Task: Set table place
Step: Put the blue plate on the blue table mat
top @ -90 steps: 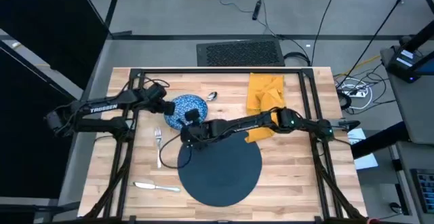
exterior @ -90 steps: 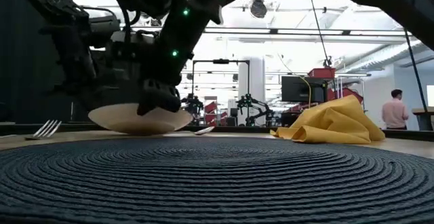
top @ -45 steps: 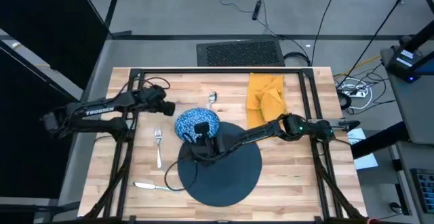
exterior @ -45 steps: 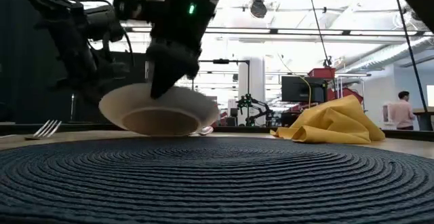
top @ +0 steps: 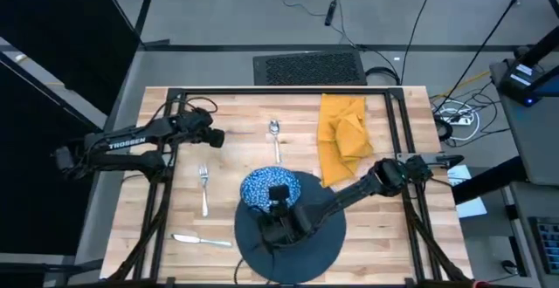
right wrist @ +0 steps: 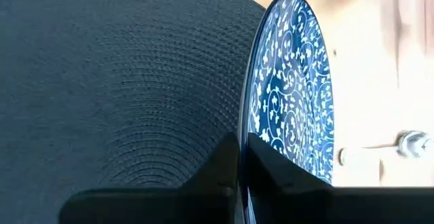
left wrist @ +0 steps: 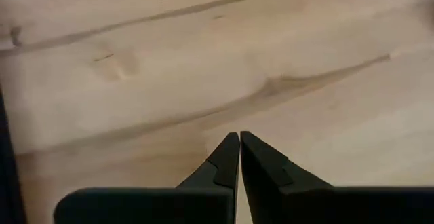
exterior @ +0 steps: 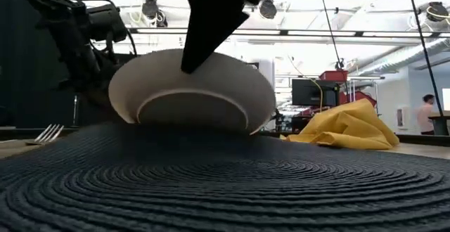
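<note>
Our bench (top: 376, 122) is a light plank top in a thin black frame, standing on a grey floor strewn with cables, with an open workshop behind it. Nearest us lies the round dark mat (top: 301, 240), woven in rings, and over its far edge the right end effector (top: 278, 202) pinches the rim of the blue-and-white bowl (top: 262, 188), its fingers clamped on either side of the rim. From the low camera the bowl's pale underside (exterior: 193, 95) sits tilted, one edge at or just above the weave; we cannot tell whether it touches. So we judge the step in hand to be placing the bowl on the mat, nearly done. Next we would level it, lower it until it rests flat near the mat's middle, and only then let go. The knife (top: 201, 240) and fork (top: 203, 188) lie to the left of the mat, the spoon (top: 275, 135) beyond it, and the yellow napkin (top: 342, 135) crumpled at the far right. The left end effector (top: 217, 136) waits over bare wood by the far left, fingers pressed together on nothing.
</note>
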Available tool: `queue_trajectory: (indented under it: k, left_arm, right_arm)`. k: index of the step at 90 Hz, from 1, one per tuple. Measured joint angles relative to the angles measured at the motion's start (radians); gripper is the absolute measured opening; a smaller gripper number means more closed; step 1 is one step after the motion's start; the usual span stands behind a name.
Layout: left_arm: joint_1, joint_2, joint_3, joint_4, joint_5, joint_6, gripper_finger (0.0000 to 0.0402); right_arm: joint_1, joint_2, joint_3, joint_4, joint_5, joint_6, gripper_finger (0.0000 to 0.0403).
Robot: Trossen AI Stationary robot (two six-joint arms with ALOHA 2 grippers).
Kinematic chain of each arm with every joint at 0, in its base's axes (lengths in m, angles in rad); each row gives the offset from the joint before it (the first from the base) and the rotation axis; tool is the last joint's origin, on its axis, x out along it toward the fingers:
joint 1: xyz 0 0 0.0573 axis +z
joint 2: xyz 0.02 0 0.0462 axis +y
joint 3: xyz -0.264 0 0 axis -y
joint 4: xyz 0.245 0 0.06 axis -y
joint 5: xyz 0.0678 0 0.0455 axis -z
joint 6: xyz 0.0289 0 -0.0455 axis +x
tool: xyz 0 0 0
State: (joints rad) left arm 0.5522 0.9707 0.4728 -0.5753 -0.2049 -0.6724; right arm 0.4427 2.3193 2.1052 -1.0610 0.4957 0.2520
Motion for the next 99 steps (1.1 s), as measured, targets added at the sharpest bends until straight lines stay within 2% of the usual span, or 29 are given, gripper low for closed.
queue_trajectory:
  k: [12, 29, 37, 49, 58, 70, 78, 88, 99]
  left_arm:
    - [-0.012, 0.0, 0.0, 0.036, 0.063, 0.0, 0.0]
    - [-0.019, 0.0, 0.0, 0.098, 0.09, 0.0, 0.0]
    - [-0.041, 0.0, 0.0, 0.182, 0.18, 0.009, 0.0]
    - [-0.135, -0.013, 0.002, 0.343, 0.361, 0.057, 0.0]
    - [-0.22, -0.035, 0.003, 0.337, 0.416, 0.05, 0.0]
    - [-0.374, -0.06, 0.003, 0.207, 0.422, 0.0, 0.0]
    - [-0.488, -0.063, 0.002, 0.183, 0.39, -0.056, 0.0]
    - [-0.635, -0.054, 0.002, 0.273, 0.342, -0.135, 0.0]
    - [-0.782, 0.008, 0.002, 0.427, 0.27, -0.199, 0.0]
  right_arm:
    - [0.005, 0.0, -0.006, -0.029, -0.026, 0.024, 0.0]
    - [0.015, -0.004, -0.006, -0.057, -0.025, 0.059, 0.0]
    - [0.023, -0.004, -0.006, -0.083, -0.024, 0.081, 0.0]
    - [0.023, -0.004, -0.007, -0.089, -0.022, 0.089, 0.0]
    - [0.01, -0.004, -0.007, -0.102, -0.018, 0.087, 0.0]
    - [-0.023, -0.004, -0.007, -0.128, 0.003, 0.076, 0.0]
    - [-0.048, -0.004, -0.007, -0.157, 0.015, 0.059, 0.0]
    - [-0.072, -0.004, -0.007, -0.154, 0.016, 0.041, 0.0]
    - [-0.082, -0.004, -0.007, -0.156, 0.02, 0.027, 0.0]
